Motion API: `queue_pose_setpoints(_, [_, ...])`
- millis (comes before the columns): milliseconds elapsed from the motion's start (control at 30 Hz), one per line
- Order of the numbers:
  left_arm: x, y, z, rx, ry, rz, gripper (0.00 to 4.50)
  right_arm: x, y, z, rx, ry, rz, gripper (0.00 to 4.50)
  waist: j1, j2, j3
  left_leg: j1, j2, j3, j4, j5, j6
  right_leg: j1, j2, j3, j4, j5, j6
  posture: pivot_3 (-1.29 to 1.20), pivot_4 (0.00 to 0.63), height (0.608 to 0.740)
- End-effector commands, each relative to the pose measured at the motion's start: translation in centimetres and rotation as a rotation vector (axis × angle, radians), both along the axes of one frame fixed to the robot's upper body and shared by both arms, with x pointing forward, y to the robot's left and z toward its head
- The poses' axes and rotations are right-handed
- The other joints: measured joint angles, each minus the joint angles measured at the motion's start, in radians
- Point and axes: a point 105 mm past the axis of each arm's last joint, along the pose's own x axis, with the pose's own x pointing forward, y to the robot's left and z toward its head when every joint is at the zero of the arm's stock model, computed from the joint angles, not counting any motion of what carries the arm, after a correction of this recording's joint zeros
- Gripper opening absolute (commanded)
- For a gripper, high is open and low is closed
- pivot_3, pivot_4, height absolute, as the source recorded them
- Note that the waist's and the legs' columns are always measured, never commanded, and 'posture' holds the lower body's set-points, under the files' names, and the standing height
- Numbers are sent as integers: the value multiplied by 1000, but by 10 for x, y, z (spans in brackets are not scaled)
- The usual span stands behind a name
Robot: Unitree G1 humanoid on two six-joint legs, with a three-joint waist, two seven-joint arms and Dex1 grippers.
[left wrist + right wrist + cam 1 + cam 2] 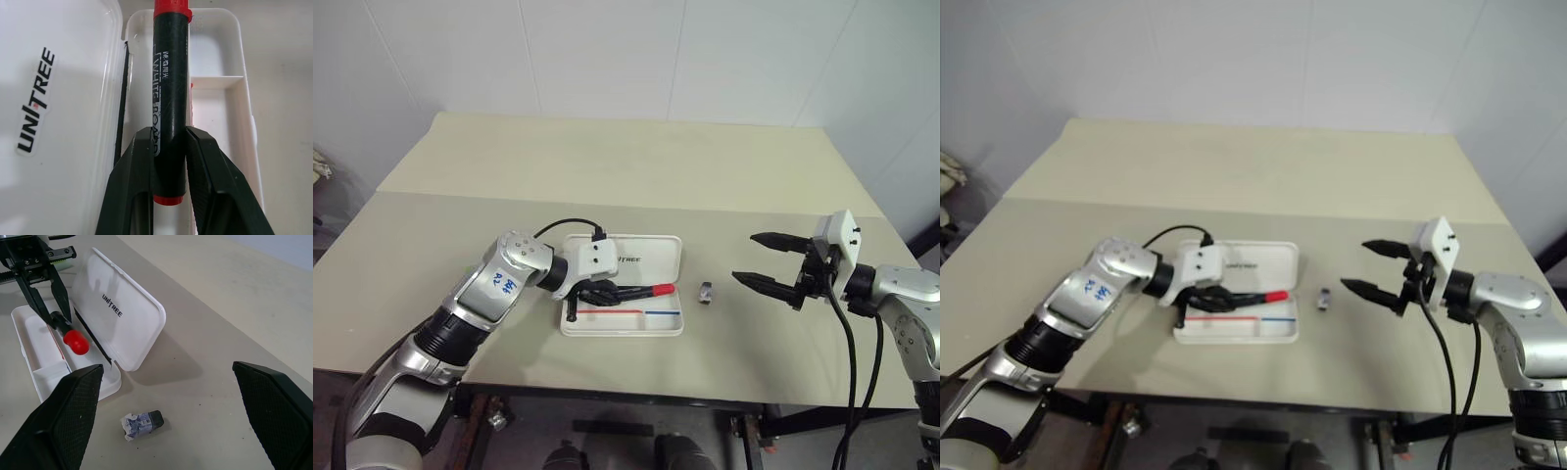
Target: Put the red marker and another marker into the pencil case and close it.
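The pencil case [626,331] lies open near the table's front edge, its white lid [646,257] with "UNITREE" lettering folded back. My left gripper [607,292] is shut on the red marker [170,98], gripping its black barrel near the tail end. The marker lies lengthwise low over the tray, red cap [74,341] pointing towards my right gripper. Whether it rests on the tray floor I cannot tell. My right gripper [745,257] hangs open above the table to the right of the case, nothing between its fingers. The other marker is hidden.
A small eraser in a torn paper sleeve lies on the table just right of the case, between it and my right gripper. The beige table [607,166] stretches away behind the case to a white wall.
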Motion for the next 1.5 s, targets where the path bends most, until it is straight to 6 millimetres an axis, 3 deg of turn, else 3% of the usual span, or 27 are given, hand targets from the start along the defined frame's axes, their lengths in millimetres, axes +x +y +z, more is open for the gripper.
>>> queue_pose_setpoints(33, [6, -5, 7, 5, -37, -10, 1892, -3, 3, 13, 16, -56, 11, 4500, 0, 0, 0, 0, 0, 0, 0, 0, 0, 0, 0, 0, 0, 0, 0, 0, 150, 740])
queue_pose_setpoints(300, [11, -4, 9, 9, -57, 6, 4491, -2, 5, 13, 22, -60, 18, 4500, 0, 0, 0, 0, 0, 0, 0, -1, 2, 0, 0, 0, -1, 0, 0, 0, 150, 740])
queue_pose_setpoints(400, [9, -5, 14, -9, -68, 8, 4491, 0, 7, 14, 26, -63, 26, 4500, 0, 0, 0, 0, 0, 0, 0, -1, 2, 0, 0, 0, -1, 0, 0, 0, 150, 740])
queue_pose_setpoints(600, [-6, -10, 45, -181, -102, 12, 4491, -1, 16, 12, 30, -44, 69, 4500, 0, 0, 0, -1, 0, 0, 0, -1, 2, 0, 0, 0, -1, 0, 0, 0, 150, 740])
queue_pose_setpoints(767, [-16, -4, 68, -328, -187, 121, 4491, 0, 21, 8, 18, -21, 108, 4500, -1, 0, 0, 0, 0, 0, 0, -1, 3, 0, 0, 0, 0, 0, 0, 0, 150, 740])
queue_pose_setpoints(900, [-15, 11, 75, -459, -244, 407, 4491, 7, 21, 9, 7, -15, 130, 4500, -1, 0, 0, 0, 0, 0, 1, -2, 3, 1, -1, 1, 0, 1, 1, 0, 150, 740])
queue_pose_setpoints(1167, [-28, 56, 62, -616, -278, 1016, 4491, 24, 22, 14, -30, -2, 192, 4500, -2, -1, 0, 2, 0, -2, 1, -2, 3, 5, -1, 0, -4, 1, 2, 0, 150, 740])
queue_pose_setpoints(1267, [-32, 64, 64, -682, -326, 1133, 4491, 30, 23, 16, -37, -2, 213, 4500, -2, -1, 0, 2, 0, -2, 1, -2, 3, 7, -2, -1, -8, 3, 4, 0, 150, 740])
queue_pose_setpoints(1400, [-43, 83, 82, -839, -550, 1246, 4491, 41, 29, 18, -44, -8, 241, 4500, -3, -1, 0, 3, 0, -2, 1, -3, 3, 9, -3, -1, -9, 3, 4, 0, 150, 740])
queue_pose_setpoints(1500, [-55, 108, 62, -845, -596, 1408, 4491, 43, 34, 17, -47, -6, 269, 4500, -4, -1, 0, 4, 0, -1, 0, -3, 2, 9, -3, -1, -10, 3, 4, 0, 150, 740])
